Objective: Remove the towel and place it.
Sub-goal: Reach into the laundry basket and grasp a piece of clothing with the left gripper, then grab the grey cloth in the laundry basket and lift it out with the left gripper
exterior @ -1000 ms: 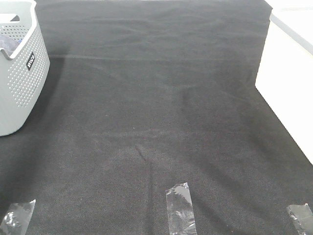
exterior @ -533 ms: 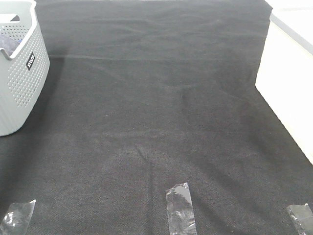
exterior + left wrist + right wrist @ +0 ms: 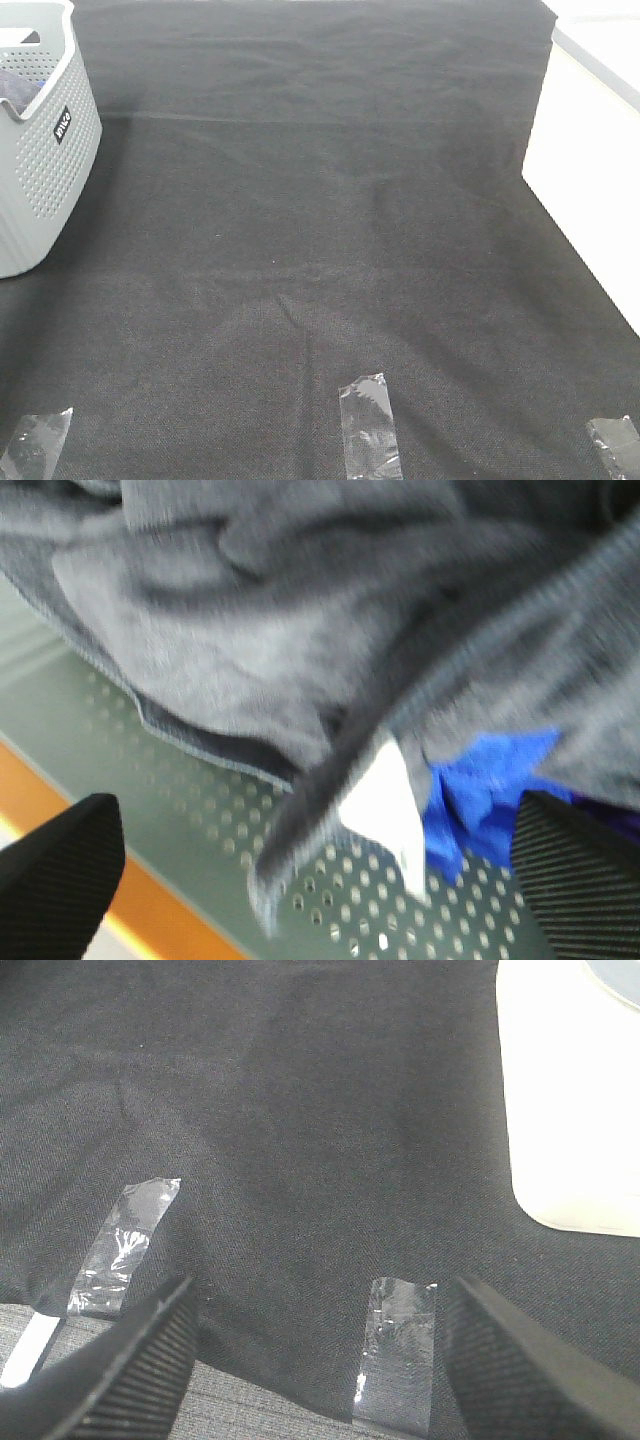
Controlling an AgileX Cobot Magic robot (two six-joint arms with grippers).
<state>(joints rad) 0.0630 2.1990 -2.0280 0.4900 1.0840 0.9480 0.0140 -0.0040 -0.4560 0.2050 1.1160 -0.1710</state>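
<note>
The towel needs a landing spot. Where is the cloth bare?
The black cloth lies bare from the grey basket across to the white block, down to the tape strips at the near edge. Crowded only inside the basket, where the towel is bunched.

Centre of black cloth (image 3: 320,220): flat, open passage L to R and front to back. Obstacles: perforated basket (image 3: 45,170) upright at far-L edge, tall walls, access from above only; white block (image 3: 585,170) along R side closes that flank. Tape strips (image 3: 368,425) at near edge lie flat, no hindrance. Inside basket: towel (image 3: 300,630) bunched against the perforated wall, blue cloth (image 3: 480,790) just beside it, little spare room; left gripper (image 3: 318,875), jaws wide, close over the heap. Right gripper (image 3: 330,1360), jaws apart, over bare cloth nr tape.
</note>
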